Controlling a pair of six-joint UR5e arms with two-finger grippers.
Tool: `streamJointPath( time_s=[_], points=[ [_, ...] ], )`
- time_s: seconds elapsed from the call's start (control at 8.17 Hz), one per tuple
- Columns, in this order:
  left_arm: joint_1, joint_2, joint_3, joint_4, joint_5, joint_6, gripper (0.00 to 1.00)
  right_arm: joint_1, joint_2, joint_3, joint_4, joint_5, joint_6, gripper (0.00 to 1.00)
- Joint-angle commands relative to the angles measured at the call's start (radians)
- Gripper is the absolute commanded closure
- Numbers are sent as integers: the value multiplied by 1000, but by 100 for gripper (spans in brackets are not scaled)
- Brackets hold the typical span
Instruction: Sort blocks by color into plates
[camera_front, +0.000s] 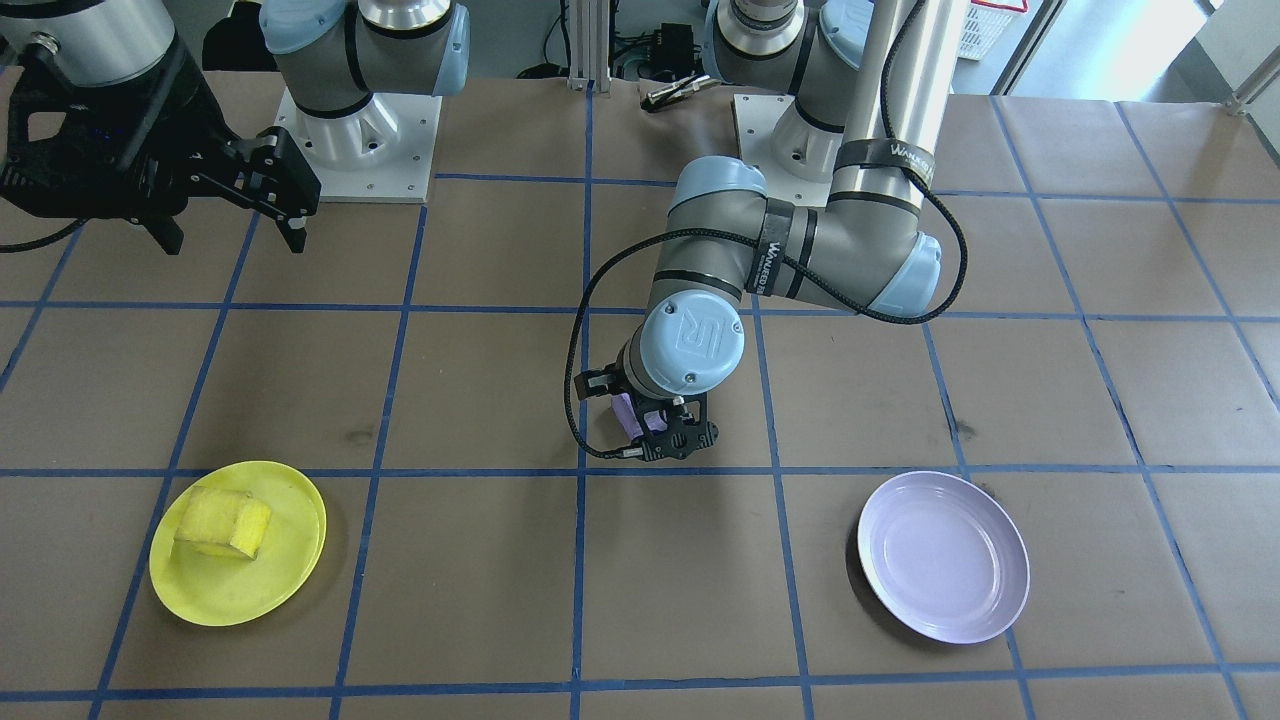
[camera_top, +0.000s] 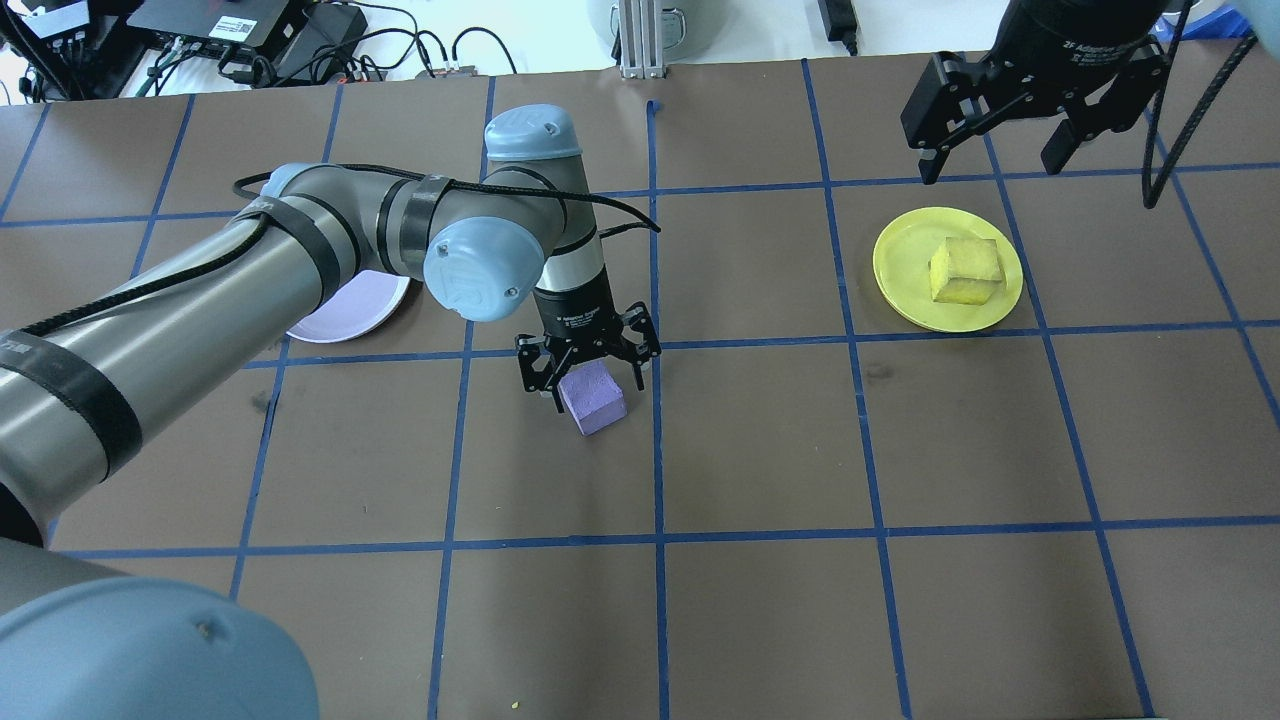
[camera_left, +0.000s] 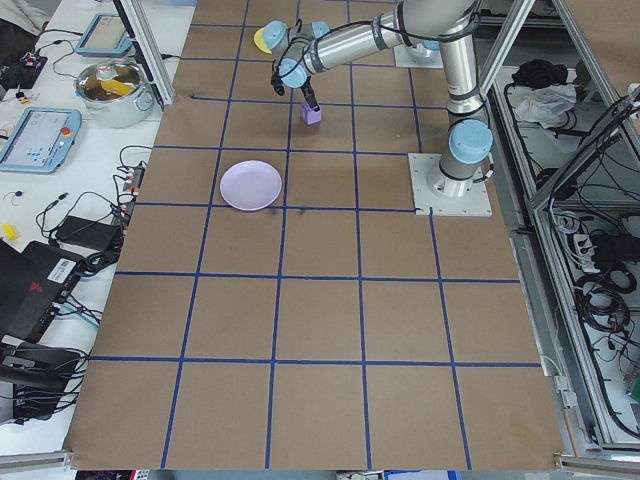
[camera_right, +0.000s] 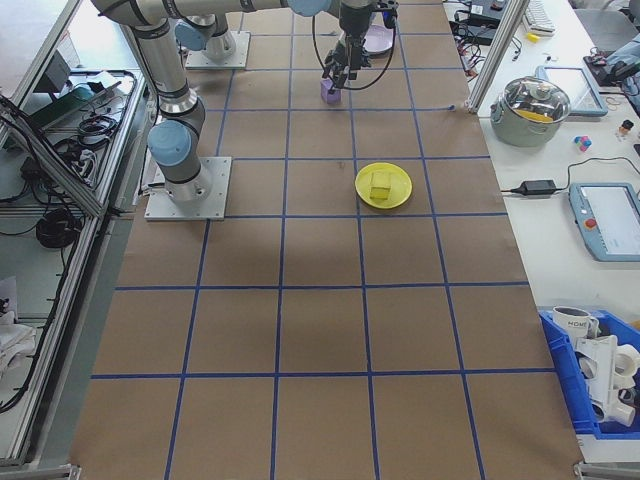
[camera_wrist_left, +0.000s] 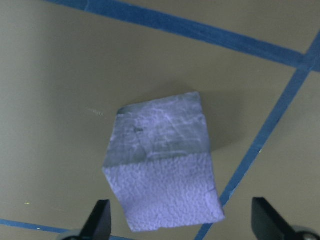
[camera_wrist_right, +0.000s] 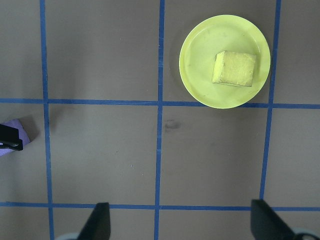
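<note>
From the front, the left gripper (camera_front: 668, 432) hangs over the small matte purple foam cube (camera_front: 636, 414), its wrist hiding most of it.

Overhead, the cube lies on the brown table (camera_top: 900, 450) between spread fingers, ungrasped; the lavender plastic plate (camera_top: 350, 308) is half-hidden behind the arm. The right gripper (camera_top: 1000, 150) hovers open above the yellow plate (camera_top: 905, 290) holding the yellow cube (camera_top: 965, 270).

The left wrist view shows the cube rotated below both fingertips (camera_wrist_left: 100, 220).

Bench (camera_top: 760, 450): brown paper cover, blue tape grid.
Side table (camera_right: 560, 230): white, with a steel pot (camera_right: 533, 108) and tablets.
Frame: aluminium posts.
</note>
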Motion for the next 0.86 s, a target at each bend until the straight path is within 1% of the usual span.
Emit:
streamJointPath(
  time_s=[0.0, 0.12, 0.24, 0.37, 0.61, 0.73],
  points=[
    [-1, -35, -6, 11, -2, -1, 0, 0, 0, 0, 0, 0, 0, 0],
    [-1, -38, -12, 70, -2, 6, 21, 0, 0, 0, 0, -2, 0, 0],
    [0, -43, -12, 86, -2, 14, 90, 0, 0, 0, 0, -2, 0, 0],
    [0, -45, -12, 88, -2, 18, 100, 0, 0, 0, 0, -2, 0, 0],
    [0, -22, 0, 89, -1, 19, 100, 0, 0, 0, 0, -2, 0, 0],
    [5, 0, 3, 60, 1, 19, 100, 0, 0, 0, 0, -2, 0, 0]
  ],
)
